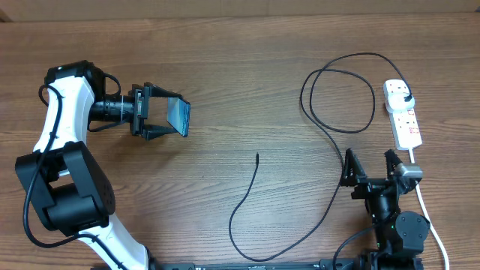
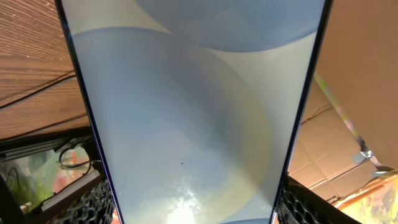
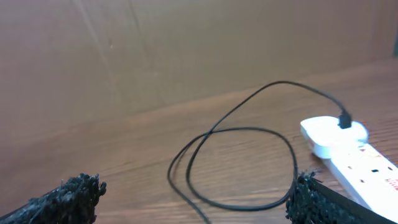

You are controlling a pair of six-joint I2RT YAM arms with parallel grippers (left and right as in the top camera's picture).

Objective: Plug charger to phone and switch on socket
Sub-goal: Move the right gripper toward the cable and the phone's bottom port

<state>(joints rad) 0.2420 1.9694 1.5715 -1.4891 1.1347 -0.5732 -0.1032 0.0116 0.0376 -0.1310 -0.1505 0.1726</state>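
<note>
Brown wood-grain tabletop (image 1: 225, 75); cardboard wall (image 3: 186, 50) behind far edge.

Near front edge, right side: right end effector (image 1: 371, 166) spread wide, empty. Charger (image 1: 255, 171) lies beside it, loose tip at mid-tabletop.

White cord (image 1: 432, 221) runs up to socket (image 1: 406, 120) by right edge. Charger's other end is plugged into far outlet.

Left side: left end effector (image 1: 161, 112) clamped on phone (image 1: 178, 116), held on edge.

Left wrist alone shows lit pale-blue screen filling view. Right wrist alone shows wall rising past charger loop; phone unseen there.
</note>
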